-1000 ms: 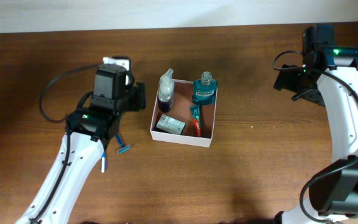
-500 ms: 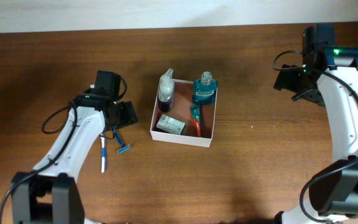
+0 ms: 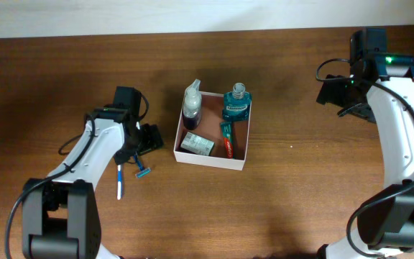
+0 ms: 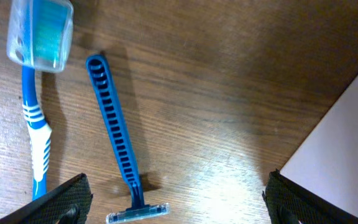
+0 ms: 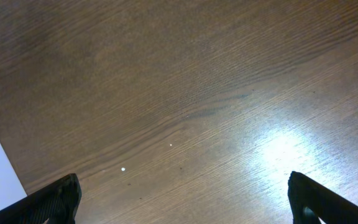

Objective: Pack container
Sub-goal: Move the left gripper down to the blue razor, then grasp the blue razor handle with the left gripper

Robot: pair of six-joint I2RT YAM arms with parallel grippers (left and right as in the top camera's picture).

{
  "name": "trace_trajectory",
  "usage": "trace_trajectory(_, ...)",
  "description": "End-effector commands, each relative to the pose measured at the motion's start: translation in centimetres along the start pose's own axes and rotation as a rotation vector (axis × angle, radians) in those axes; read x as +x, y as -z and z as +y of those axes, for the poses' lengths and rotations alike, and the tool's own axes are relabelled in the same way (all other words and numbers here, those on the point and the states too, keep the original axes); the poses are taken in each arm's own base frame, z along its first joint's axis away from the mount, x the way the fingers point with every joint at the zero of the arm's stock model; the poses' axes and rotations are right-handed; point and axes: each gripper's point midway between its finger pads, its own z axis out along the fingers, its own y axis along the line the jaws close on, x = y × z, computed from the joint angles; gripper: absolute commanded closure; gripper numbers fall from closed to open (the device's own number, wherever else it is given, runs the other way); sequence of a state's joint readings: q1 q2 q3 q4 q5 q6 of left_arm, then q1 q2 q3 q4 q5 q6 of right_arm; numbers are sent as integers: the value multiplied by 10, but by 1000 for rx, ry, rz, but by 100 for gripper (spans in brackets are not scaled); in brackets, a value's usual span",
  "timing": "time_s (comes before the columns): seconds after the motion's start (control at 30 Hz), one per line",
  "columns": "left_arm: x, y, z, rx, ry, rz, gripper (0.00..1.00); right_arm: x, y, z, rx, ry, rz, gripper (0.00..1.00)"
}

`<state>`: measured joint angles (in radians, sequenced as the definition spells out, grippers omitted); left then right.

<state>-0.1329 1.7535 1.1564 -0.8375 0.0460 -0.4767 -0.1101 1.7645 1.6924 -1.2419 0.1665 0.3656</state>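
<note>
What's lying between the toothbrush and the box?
The razor: the left wrist view shows it with the toothbrush on one side and the box on the other.

The overhead camera looks down at a slant on the whole worktop [image 3: 300, 201]. The left wrist camera faces down, close over the razor [image 4: 120, 143] and toothbrush [image 4: 39, 134], both also seen overhead beside the container [image 3: 208, 161]. The right wrist camera faces bare wood, close.
</note>
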Motion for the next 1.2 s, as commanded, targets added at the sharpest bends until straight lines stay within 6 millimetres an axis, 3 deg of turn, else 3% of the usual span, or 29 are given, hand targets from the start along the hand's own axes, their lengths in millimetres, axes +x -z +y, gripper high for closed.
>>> trace_trajectory(0.0,12,-17,8,-9,20,39,11,-4,6,-1,-5,-7,-20,1)
trace_trajectory(0.1,12,-22,15,-8,36,33,11,-4,6,-1,-5,-7,-20,1)
trace_trajectory(0.2,2,-23,23,0,71,6,24,-4,6,-1,-5,-7,-20,1)
trace_trajectory(0.37,-15,-26,32,15,107,-40,36,-4,6,-1,-5,-7,-20,1)
trace_trajectory(0.5,-10,-40,35,-2,105,-1,50,-4,6,-1,-5,-7,-20,2)
trace_trajectory(0.6,-6,-47,36,-12,107,22,53,-4,6,-1,-5,-7,-20,1)
trace_trajectory(0.7,-1,-48,38,-18,108,42,55,-4,6,-1,-5,-7,-20,1)
trace_trajectory(0.77,-1,-48,38,-17,108,43,67,-4,6,-1,-5,-7,-20,2)
trace_trajectory(0.93,-1,-47,37,-14,108,42,73,-4,6,-1,-5,-7,-20,1)
trace_trajectory(1.1,-6,-45,35,-9,107,32,99,-4,6,-1,-5,-7,-20,1)
trace_trajectory(1.17,-6,-45,35,-9,107,31,99,-4,6,-1,-5,-7,-20,1)
